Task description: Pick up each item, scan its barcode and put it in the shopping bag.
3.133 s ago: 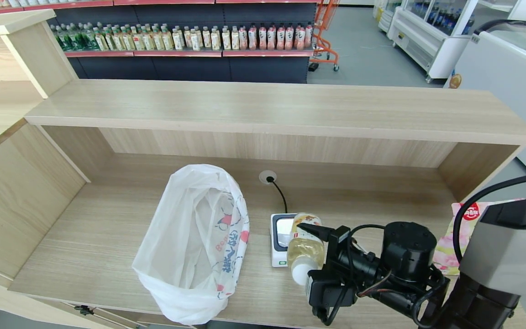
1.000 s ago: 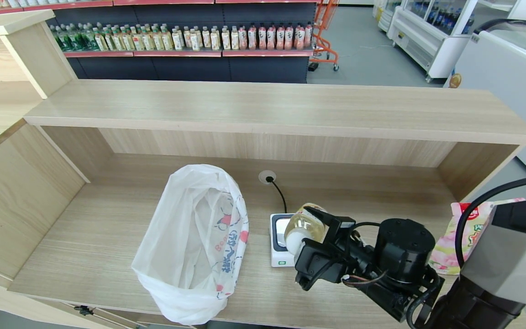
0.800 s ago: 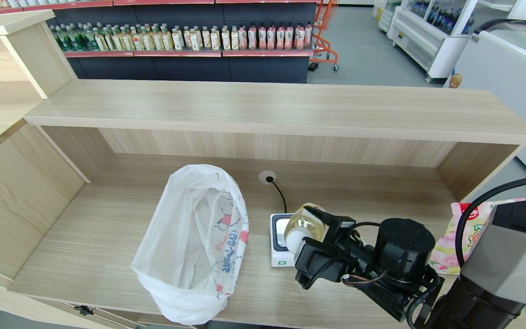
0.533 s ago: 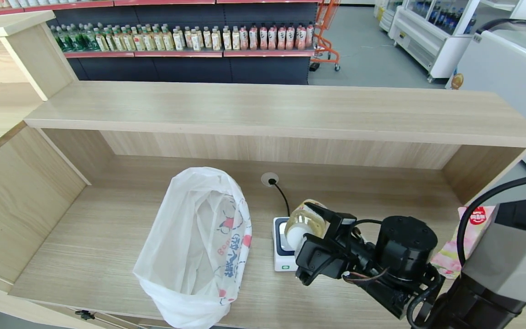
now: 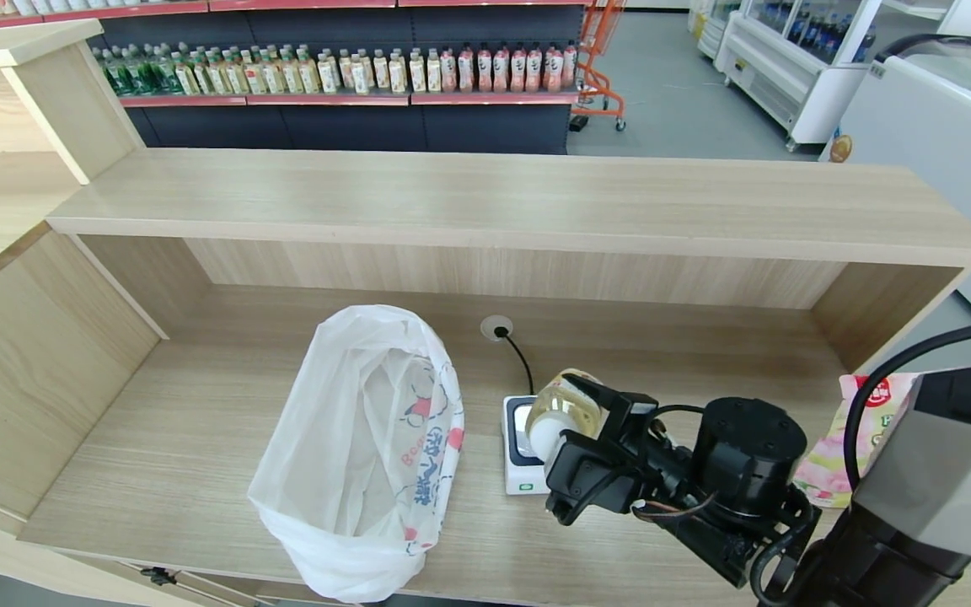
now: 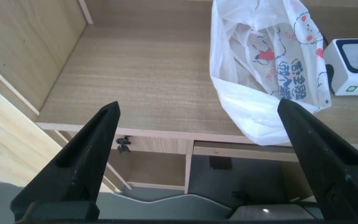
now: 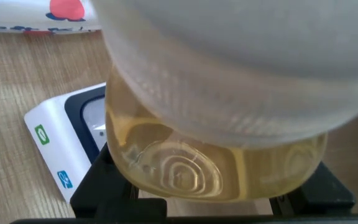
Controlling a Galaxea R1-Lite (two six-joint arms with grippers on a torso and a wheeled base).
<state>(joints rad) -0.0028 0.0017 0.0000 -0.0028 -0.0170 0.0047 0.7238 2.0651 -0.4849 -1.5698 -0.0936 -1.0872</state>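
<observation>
My right gripper (image 5: 584, 424) is shut on a clear bottle of yellow drink (image 5: 560, 410) with a white cap, held over the white barcode scanner (image 5: 517, 455) on the counter. In the right wrist view the bottle (image 7: 216, 168) hangs close above the scanner (image 7: 67, 155). The white plastic shopping bag (image 5: 367, 447) stands open to the left of the scanner. My left gripper (image 6: 201, 155) is open, held off the counter's front edge with the bag (image 6: 269, 62) and scanner (image 6: 356, 59) beyond it.
A pink snack packet (image 5: 844, 438) lies at the counter's right end, partly behind my right arm. A black cable (image 5: 517, 358) runs from the scanner to a hole in the counter. A raised wooden ledge (image 5: 519, 202) borders the back. Bare counter lies left of the bag.
Since 3.1 s ago my right gripper has turned the bottle, so its cap now points toward the bag, and lifted it slightly over the scanner. The head view shook briefly.
</observation>
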